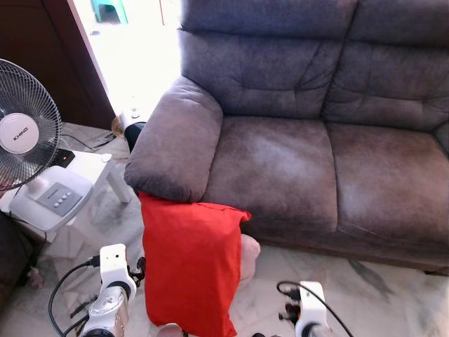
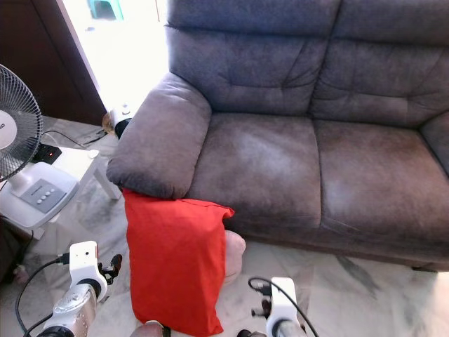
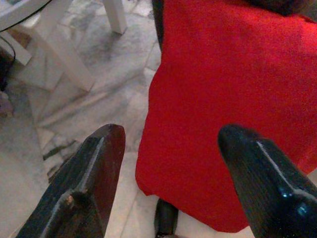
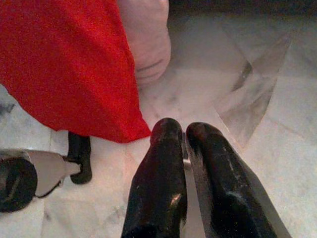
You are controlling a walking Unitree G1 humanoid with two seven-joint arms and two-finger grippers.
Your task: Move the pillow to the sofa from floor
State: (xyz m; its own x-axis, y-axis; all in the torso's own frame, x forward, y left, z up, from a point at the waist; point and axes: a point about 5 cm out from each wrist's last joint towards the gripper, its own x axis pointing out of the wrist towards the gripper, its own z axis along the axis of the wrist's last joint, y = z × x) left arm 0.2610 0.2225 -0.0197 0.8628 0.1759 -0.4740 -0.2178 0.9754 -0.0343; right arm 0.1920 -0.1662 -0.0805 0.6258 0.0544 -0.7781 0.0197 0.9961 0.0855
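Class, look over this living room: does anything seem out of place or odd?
Yes. A red pillow stands on end on the marble floor, leaning against the grey sofa with its top edge wedged under the armrest, instead of lying on the seat.

A home living room: a grey upholstered sofa (image 1: 309, 140) stands on a marble-patterned tile floor (image 1: 379, 295), a red pillow (image 1: 189, 267) propped against its arm. Beside it, a KHIND electric fan (image 1: 24, 133) sits on a low white surface (image 1: 95, 168), near a sunlit doorway (image 1: 137, 49).
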